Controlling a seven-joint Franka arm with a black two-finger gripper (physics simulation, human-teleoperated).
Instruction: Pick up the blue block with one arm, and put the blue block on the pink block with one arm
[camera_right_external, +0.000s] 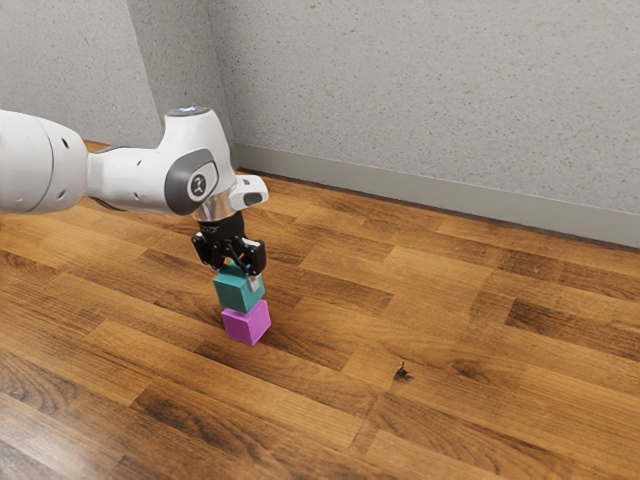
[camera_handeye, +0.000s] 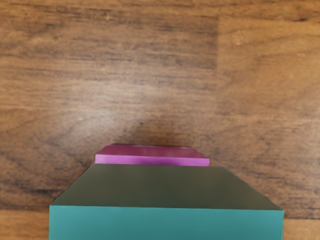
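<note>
Teal cube (camera_right_external: 236, 291) (matte) above pink cube (camera_right_external: 246, 322)

No text, label or number can be read anywhere.

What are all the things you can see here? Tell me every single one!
blue block: one, teal blue-green, gripped by the claw, just above the pink block
pink block: one, pink-purple, on the wooden floor, directly under the blue block
wooden floor: one, brown planks, under everything
dark mark: one, blackish, on the wood to the exterior view's right of the blocks
wall: two faces meeting at a corner, speckled grey, behind the floor
baseboard: one, plain grey, along the foot of the wall
arm: one, white and grey, coming in from the exterior view's left
claw: one, black, two fingers shut on the blue block's sides
</note>
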